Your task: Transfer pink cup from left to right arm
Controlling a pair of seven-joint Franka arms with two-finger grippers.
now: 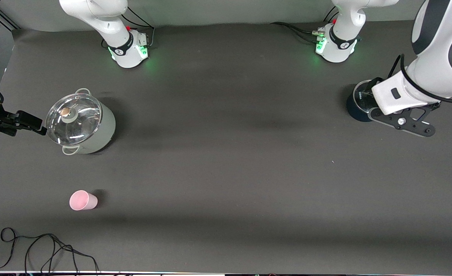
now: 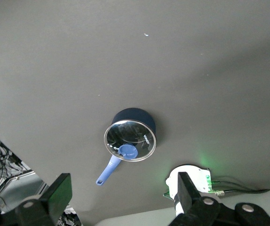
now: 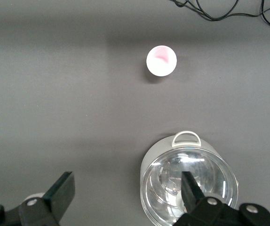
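The pink cup [image 1: 83, 200] stands upright on the dark table [image 1: 226, 161], its mouth open to the ceiling, toward the right arm's end and nearer to the front camera than the grey-green pot [image 1: 81, 126]. It stands alone, well apart from both arms, with nothing touching it; the right wrist view shows it as a pale round rim with a pink inside [image 3: 161, 60]. The pot carries a glass lid [image 1: 73, 120] with a small round knob in its middle, and its two loop handles show at its rim. The right gripper [image 1: 18, 122] hangs at the edge of the front view, just beside the pot; in its own wrist view its dark fingers [image 3: 62, 190] stand wide apart, empty, with the pot [image 3: 189, 183] below and between them. Whether a finger touches the pot's rim I cannot tell from here. The left gripper [image 1: 402, 122] hovers at the left arm's end of the table, over a dark blue saucepan [image 1: 358, 103] that it partly hides in the front view. Its wrist view looks down on the saucepan [image 2: 130, 136], which has a glass lid with a blue knob and a blue handle [image 2: 107, 172], and its thin fingers [image 2: 59, 193] are spread wide with nothing between them. A loose black cable [image 1: 45, 249] lies in loops near the front edge of the table, nearer to the front camera than the cup. Green lights glow at both arm bases.
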